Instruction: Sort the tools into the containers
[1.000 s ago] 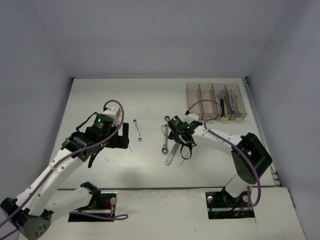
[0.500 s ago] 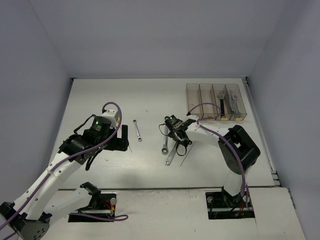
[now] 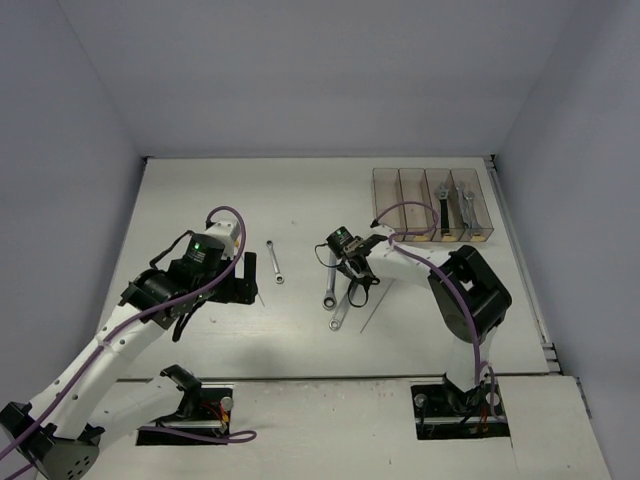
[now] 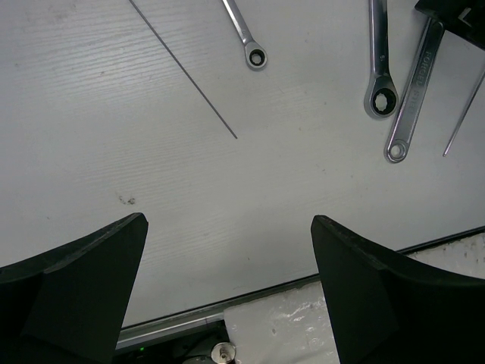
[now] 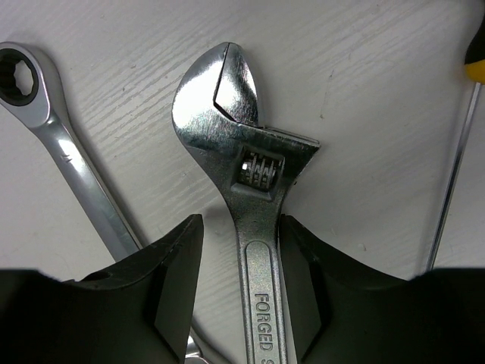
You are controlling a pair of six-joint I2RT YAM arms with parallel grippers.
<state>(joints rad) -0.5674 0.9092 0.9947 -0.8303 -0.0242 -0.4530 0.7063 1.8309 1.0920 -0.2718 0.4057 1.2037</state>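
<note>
Straddling the handle of the adjustable spanner [image 5: 244, 163], which lies flat on the table [image 5: 379, 68] beside a ring wrench [image 5: 79, 178], my right claw [image 5: 239, 235] stands apart; I should centre it, squeeze firmly, then lift level.

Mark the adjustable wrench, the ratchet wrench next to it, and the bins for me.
Adjustable wrench [image 5: 256, 227]: right wrist view, on the neck below the worm screw.
Ratchet wrench [image 5: 78, 163]: right wrist view, mid-shaft.
Bins [image 3: 386, 200]: top external view, bare floor of the leftmost bin.
</note>
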